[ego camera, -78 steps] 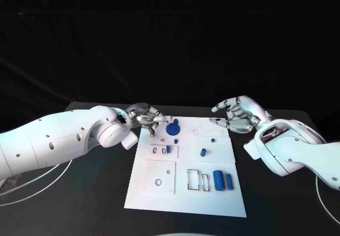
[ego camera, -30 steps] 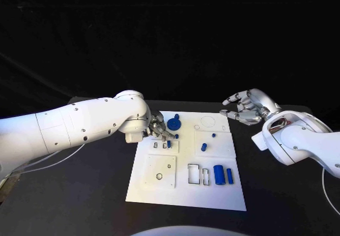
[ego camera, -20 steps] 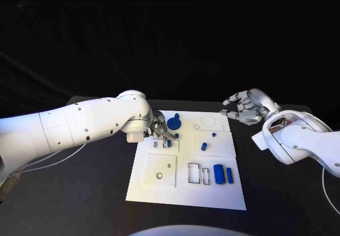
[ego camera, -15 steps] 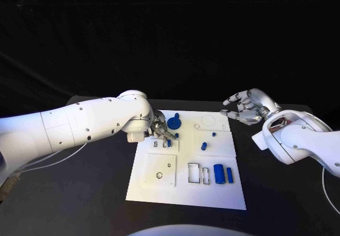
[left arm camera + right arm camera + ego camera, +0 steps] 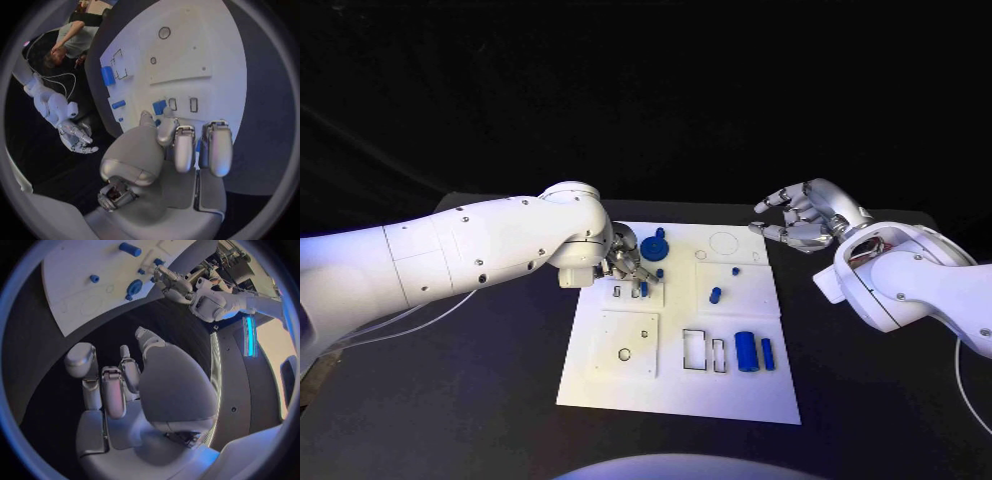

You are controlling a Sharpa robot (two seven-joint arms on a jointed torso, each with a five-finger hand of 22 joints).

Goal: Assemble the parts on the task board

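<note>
Left hand [image 5: 623,262] over task board [image 5: 678,395] upper-left slots, fingers curled onto small blue part [image 5: 643,289] — grip cannot be confirmed. Right hand [image 5: 802,218] hovering beside board's far right corner — fingers spread, empty.

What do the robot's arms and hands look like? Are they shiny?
Both arms are fat, smooth and white, with small dark dots on the shells. Thin pale cables loop beside them. The left hand and right hand are shiny silver metal, with chunky jointed fingers and rounded tips.
</note>
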